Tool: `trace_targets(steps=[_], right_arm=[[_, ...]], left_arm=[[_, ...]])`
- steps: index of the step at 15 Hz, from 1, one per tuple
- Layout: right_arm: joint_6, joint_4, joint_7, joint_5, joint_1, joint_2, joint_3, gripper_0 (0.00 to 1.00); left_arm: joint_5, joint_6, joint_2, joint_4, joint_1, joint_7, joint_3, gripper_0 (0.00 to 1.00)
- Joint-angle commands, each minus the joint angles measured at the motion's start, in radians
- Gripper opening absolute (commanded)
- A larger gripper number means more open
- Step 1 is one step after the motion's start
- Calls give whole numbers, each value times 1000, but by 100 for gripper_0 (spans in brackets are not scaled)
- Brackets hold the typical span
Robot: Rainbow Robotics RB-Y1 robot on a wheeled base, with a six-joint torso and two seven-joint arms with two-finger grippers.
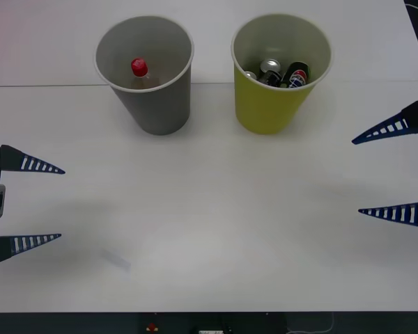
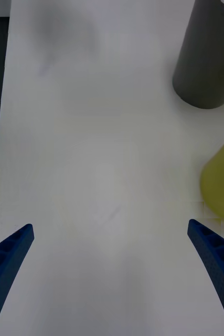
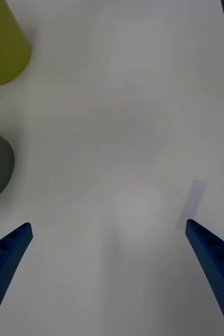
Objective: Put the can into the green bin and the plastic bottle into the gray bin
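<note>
— Where's your can (image 1: 297, 74)?
— Inside the green bin (image 1: 279, 106); the plastic bottle (image 1: 140, 72) stands in the gray bin (image 1: 150, 99). Both are probably light and slick: you'd grip mid-body.
— Hands?
— Left hand (image 1: 50, 203) and right hand (image 1: 356, 176) are spread, empty, over the bench (image 1: 209, 229).

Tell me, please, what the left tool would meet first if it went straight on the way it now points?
Probably the bare tabletop: the open left tool points down at it on a slant, with the gray bin and green bin off to one side. Depth is uncertain.
</note>
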Motion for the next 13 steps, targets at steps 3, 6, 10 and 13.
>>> trace_targets(steps=[3, 6, 10, 13], right_arm=[[73, -43, 16, 21, 121, 0, -13, 100], [81, -48, 22, 49, 138, 0, -13, 100], [81, -28, 23, 57, 138, 0, -14, 100], [81, -28, 23, 57, 138, 0, -14, 100]], left_arm=[[0, 0, 0, 0, 0, 0, 0, 100], [0, 0, 0, 0, 0, 0, 0, 100], [0, 0, 0, 0, 0, 0, 0, 100], [0, 0, 0, 0, 0, 0, 0, 100]])
